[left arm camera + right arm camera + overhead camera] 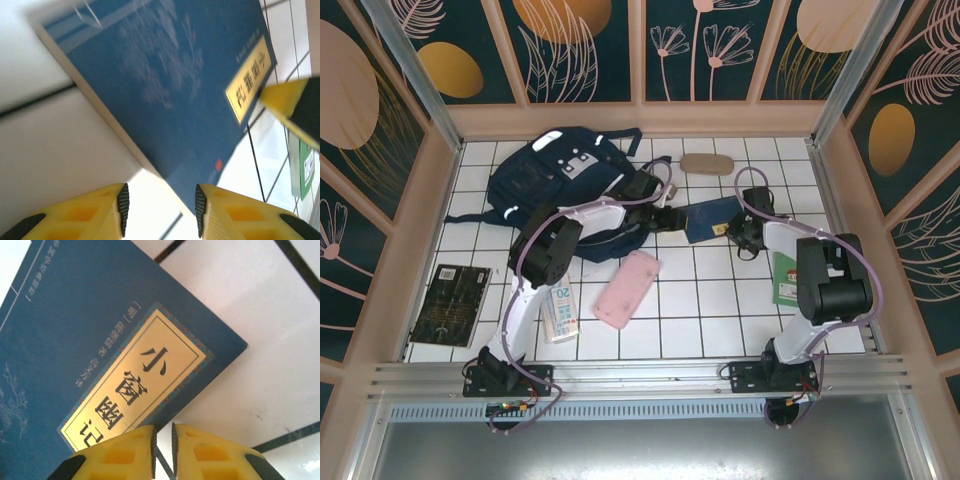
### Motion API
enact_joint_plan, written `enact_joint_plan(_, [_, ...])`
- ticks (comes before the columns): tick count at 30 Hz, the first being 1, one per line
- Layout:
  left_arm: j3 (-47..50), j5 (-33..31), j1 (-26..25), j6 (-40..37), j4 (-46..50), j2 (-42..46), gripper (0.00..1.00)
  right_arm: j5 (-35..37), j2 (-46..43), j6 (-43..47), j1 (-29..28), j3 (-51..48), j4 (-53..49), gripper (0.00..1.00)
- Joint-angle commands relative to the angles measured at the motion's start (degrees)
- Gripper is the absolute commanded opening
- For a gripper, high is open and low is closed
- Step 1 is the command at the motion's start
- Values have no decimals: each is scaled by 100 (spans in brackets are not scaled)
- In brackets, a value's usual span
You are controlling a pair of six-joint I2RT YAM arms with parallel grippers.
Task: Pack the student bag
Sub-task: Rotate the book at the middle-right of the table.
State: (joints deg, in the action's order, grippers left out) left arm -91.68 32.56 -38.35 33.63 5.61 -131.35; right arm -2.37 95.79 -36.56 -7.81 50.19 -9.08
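The student bag (560,175), a large navy backpack with pale patches, lies at the back left of the tiled table. A blue book (712,220) with a gold title label (132,385) lies to its right, between my two grippers. My left gripper (670,215) is at the book's left end. Its jaws (161,210) are open, and the book's corner (200,190) reaches the right pad. My right gripper (745,235) is at the book's right edge. Its pads (162,450) are shut to a thin slit showing only tile, the left pad against the book's edge.
A pink pencil case (628,288) lies in front of the bag and a brown case (706,163) at the back. A black book (450,303) sits at the left. A white card (563,312) is by the left arm. A green book (785,278) lies under the right arm.
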Motion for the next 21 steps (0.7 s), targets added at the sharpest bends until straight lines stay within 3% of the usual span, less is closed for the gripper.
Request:
enact_joint_plan(1, [392,50,-98,-49,100,408,41,140,-181,-40,-28,134,-277,19])
enact_joint_plan(8, [124,-523,-85,60,330,812,41,-58,-465,-390,-622,190,27,11])
enact_joint_plan(11, [-67,-793,-29,124,454,839,41,-285,18,-474,-865,549,131,5])
enact_joint_plan(21, [-276,-1213,331,565,547,808,42,-491,1834,-409,-1285,2004,-199,0])
